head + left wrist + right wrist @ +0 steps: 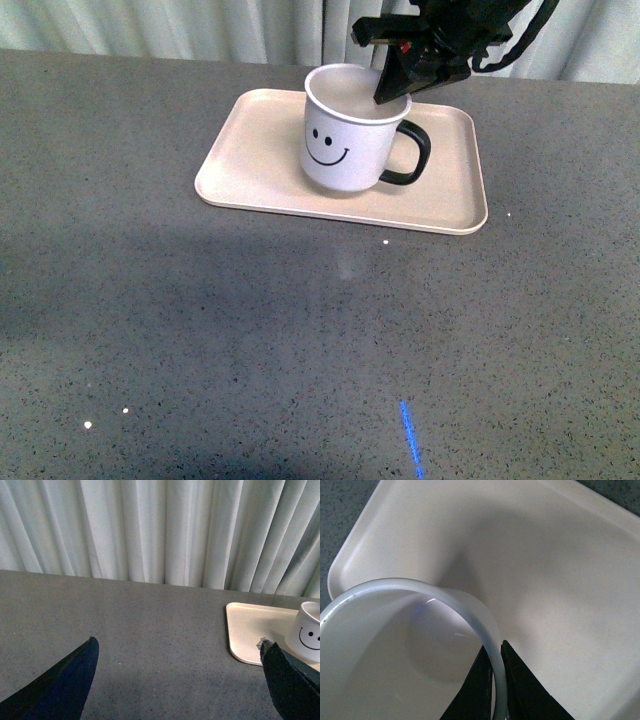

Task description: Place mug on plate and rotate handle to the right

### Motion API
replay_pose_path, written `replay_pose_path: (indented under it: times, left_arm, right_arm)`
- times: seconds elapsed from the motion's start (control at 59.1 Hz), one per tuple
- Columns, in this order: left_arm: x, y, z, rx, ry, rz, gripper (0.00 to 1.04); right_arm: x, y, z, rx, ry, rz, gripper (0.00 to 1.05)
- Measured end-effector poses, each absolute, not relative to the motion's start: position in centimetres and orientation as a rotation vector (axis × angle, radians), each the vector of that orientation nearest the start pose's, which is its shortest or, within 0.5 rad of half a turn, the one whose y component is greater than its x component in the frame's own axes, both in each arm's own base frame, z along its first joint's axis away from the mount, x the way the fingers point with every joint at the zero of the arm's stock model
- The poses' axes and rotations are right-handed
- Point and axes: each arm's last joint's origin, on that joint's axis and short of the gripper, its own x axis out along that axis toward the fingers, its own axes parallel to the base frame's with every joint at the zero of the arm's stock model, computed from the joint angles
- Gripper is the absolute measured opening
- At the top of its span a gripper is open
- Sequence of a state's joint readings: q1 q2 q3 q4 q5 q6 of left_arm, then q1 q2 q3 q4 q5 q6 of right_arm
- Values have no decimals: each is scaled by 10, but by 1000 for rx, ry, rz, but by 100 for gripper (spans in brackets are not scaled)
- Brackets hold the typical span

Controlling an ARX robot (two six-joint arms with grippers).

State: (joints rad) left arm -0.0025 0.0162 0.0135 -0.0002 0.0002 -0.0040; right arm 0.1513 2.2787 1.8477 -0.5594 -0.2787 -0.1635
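A grey speckled table [300, 340] fills the front view. A broad darker shadow lies across its middle, a few white specks dot it, and a short blue streak [411, 437] shows near the front edge. Behind the table hangs a pale pleated curtain [200, 30], which also spans the back of the left wrist view.

The plate [250, 175] lies flat at the far side of the table, close to the curtain. The mug [345, 135] is on it, about mid-plate, with its smiley face toward the camera and its mouth open upward. I cannot tell whether its base rests fully flat. The handle [412, 152] sticks out to the right.

The right gripper [392, 85] reaches down from above onto the mug's far right rim, just above the handle. In the right wrist view its two dark fingers [525, 692] are clamped on the rim, one inside the mug and one outside.

The left gripper [178, 642] hangs over bare table to the left of the plate. Its jaws are spread wide and hold nothing.
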Motion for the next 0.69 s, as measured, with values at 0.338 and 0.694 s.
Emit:
replay_pose_path:
  times: [0.338, 0.694]
  left_arm:
    - [98, 0, 167, -4, 3, -3, 95]
    - [98, 0, 167, -4, 3, -3, 95]
  right_arm:
    - [501, 53, 196, -259, 841, 732, 2]
    - [515, 48, 181, -431, 800, 895, 2]
